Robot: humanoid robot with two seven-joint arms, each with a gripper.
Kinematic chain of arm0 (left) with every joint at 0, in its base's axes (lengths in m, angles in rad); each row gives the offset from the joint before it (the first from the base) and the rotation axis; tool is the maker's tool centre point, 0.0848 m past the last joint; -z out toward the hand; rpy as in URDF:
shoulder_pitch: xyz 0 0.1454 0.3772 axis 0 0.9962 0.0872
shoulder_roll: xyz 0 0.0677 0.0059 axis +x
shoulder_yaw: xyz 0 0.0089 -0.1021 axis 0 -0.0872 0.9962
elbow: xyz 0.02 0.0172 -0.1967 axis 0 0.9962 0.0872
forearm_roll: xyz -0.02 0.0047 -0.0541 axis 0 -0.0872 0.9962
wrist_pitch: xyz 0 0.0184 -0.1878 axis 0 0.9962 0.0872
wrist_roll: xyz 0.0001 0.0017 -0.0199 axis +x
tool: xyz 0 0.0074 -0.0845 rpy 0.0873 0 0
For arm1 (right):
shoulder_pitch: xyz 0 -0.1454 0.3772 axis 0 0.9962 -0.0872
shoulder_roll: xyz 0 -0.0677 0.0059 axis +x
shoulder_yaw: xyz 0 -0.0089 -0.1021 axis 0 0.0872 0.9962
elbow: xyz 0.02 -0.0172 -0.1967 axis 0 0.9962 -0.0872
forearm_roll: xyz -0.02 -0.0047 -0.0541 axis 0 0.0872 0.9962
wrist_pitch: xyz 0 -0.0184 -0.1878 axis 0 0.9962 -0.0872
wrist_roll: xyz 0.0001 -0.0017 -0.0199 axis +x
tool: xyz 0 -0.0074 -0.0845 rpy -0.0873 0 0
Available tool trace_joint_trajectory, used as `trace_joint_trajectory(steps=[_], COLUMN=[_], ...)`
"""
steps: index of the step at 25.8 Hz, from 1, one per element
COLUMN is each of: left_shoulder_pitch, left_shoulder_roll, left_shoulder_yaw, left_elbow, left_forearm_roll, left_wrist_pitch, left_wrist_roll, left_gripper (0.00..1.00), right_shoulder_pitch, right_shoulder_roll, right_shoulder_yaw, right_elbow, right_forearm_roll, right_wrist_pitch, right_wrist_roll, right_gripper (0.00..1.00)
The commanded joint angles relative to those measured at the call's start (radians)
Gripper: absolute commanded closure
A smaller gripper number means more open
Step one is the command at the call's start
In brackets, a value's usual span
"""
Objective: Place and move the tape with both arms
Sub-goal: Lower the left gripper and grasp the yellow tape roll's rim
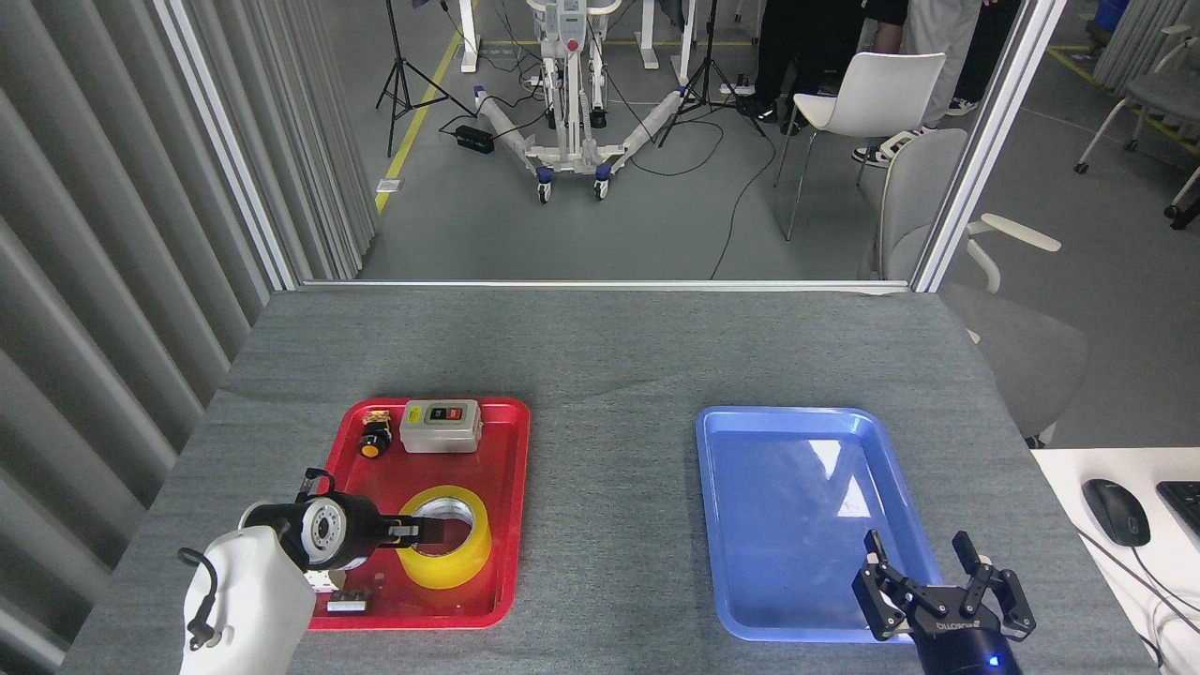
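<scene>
The tape [461, 564], a wide yellow roll, lies flat in the near half of a red tray [513, 506]. My left gripper [427, 532] comes in from the left, low over the roll's left rim, with its dark fingers reaching across the rim to the core hole. Whether those fingers are open or closed on the rim does not show. My right gripper [930, 568] is at the lower right, over the near right corner of an empty blue tray [797, 469]. Its fingers are spread open with nothing between them.
The red tray also holds a grey switch box [441, 426], a black and yellow push button [374, 440] and a small metal part [345, 601]. A strip of grey table [609, 469] separates the two trays. A mouse [1116, 512] lies on a white desk at the right.
</scene>
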Motion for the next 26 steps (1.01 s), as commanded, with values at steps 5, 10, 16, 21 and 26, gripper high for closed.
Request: trace_joint_trajectory(steps=[5, 10, 16, 21, 26], left_shoulder_pitch=[0.003, 0.011, 0.012, 0.012, 0.012], left_shoulder_roll=[0.001, 0.001, 0.001, -0.002, -0.007], left_shoulder_yaw=[0.0, 0.002, 0.002, 0.003, 0.003], left_elbow=[0.0, 0.0, -0.007, -0.014, -0.014], left_forearm_roll=[-0.006, -0.006, -0.006, -0.006, -0.006], left_wrist_pitch=[0.0, 0.0, -0.002, -0.005, -0.005], left_wrist_roll=[0.059, 0.06, 0.06, 0.06, 0.06], left_gripper=[0.35, 0.39, 0.53, 0.61, 0.64], right_shoulder_pitch=[-0.003, -0.014, -0.014, -0.012, -0.01], right_shoulder_roll=[-0.002, -0.003, 0.0, 0.0, 0.001], right_shoulder_yaw=[0.012, 0.014, 0.014, 0.013, 0.012], right_elbow=[-0.002, -0.002, -0.002, -0.002, -0.002], right_forearm_roll=[0.002, 0.002, 0.002, 0.002, 0.002], right_wrist_pitch=[0.0, -0.001, -0.001, -0.001, 0.0], right_wrist_roll=[0.0, 0.0, 0.0, 0.0, 0.0], right_gripper=[0.0, 0.0, 0.0, 0.0, 0.0])
